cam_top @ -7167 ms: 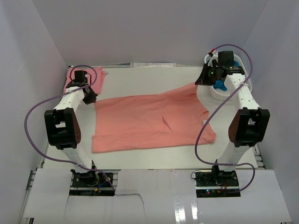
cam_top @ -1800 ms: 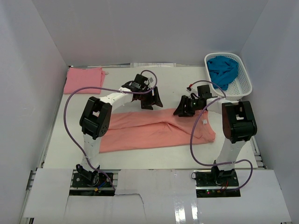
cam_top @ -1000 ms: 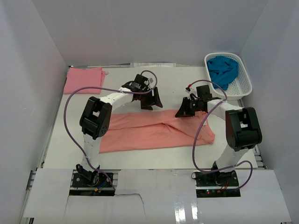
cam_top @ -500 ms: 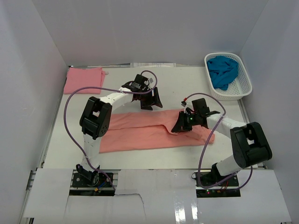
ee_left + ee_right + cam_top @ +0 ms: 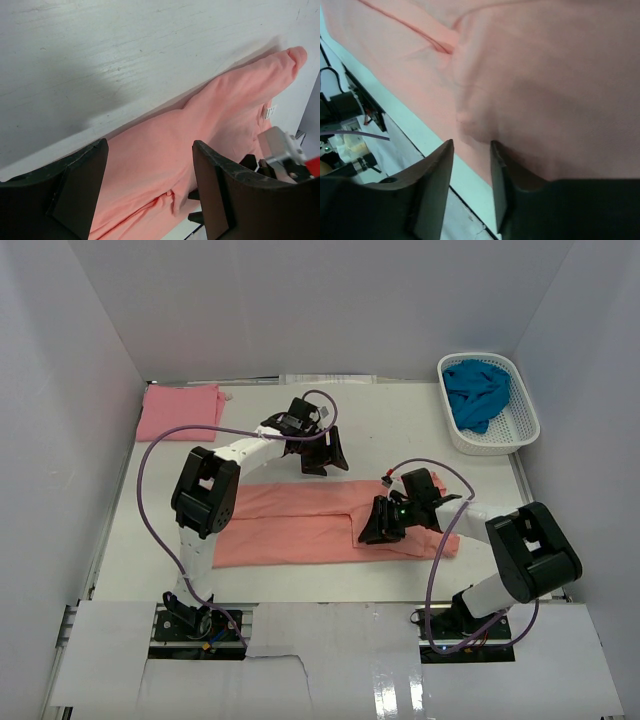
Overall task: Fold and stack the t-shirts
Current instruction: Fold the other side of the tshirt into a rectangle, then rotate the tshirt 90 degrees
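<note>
Lying as a long folded band across mid-table, the salmon-orange t-shirt (image 5: 290,522) looks smooth, with one fold line running along it. Left gripper (image 5: 325,462) hovers at its far edge, jaws wide apart; right gripper (image 5: 372,530) is low over its right half, jaws narrowly apart.

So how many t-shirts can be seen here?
3: salmon shirt in the middle; pink shirt at far left; teal shirt in the basket, far right. More may hide under it.
</note>
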Robot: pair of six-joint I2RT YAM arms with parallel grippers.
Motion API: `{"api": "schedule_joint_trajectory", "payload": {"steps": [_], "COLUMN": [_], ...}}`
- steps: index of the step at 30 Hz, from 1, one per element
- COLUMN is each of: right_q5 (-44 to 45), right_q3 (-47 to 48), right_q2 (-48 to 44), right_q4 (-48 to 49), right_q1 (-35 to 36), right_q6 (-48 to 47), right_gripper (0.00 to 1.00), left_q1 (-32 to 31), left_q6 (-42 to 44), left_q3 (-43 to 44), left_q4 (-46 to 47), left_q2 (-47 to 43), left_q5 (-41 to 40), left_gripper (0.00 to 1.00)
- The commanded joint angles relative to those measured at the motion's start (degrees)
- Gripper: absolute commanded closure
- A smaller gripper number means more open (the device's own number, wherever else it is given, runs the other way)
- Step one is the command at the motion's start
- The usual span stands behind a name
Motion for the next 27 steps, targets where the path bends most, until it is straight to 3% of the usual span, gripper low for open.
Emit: {"api": "schedule_joint_trajectory", "payload": {"steps": [1,4,7,14,17,20,21,22,23,27], "right_q5": [-0.49,-1.11,-0.25,18.29,24.98,28.15,29.28,29.90,30.61,33.51], "right_q3": [-1.74,-2.01,-1.05,2.56,4.05,4.32,4.15,3.97,3.88,3.27], "right_q2": [1.58,-0.78,-4.91,-15.47,-16.79,-17.93,-18.80,-19.25,-19.51,-19.87], "right_q4": [4.23,4.77,2.49,-11.30,-17.19,-20.98,-21.42,-22.64,-23.44,-26.70], "right_q1": [0.43,0.43,0.17,-1.68,-1.86,-1.86,-1.86,-1.86,-1.86,-1.77], "right_q6": [1.18,1.62,1.53,-0.05,-0.31,-1.37,-1.46,-1.81,-1.90,-2.78], "right_gripper": [0.56,0.48,0.47,0.51,0.57,0.59,0.64,0.85,0.92,0.92], "left_q1": [-0.46,-0.46,-0.46,-1.42,-1.34,1.64,3.39,7.06,9.02,15.18], "left_q6": [1.12,2.00,2.97,6.92,8.50,8.78,8.77,8.86,9.21,12.19], "left_q3": [3.30,6.46,10.67,19.03,14.48,3.69,0.61,-5.16,-7.66,-16.02], "left_q4": [-1.20,-4.70,-7.61,-13.33,-17.02,-19.22,-18.79,-18.52,-17.91,-17.90], "left_q2": [-0.60,-0.34,-0.16,0.37,-4.28,-11.90,-13.77,-15.27,-18.06,-23.71], "left_q5": [-0.48,-2.15,-2.86,4.17,-1.60,-14.17,-14.80,-13.85,-13.15,-17.16], "left_gripper": [0.21,0.20,0.19,0.19,0.19,0.16,0.16,0.16,0.16,0.19]}}
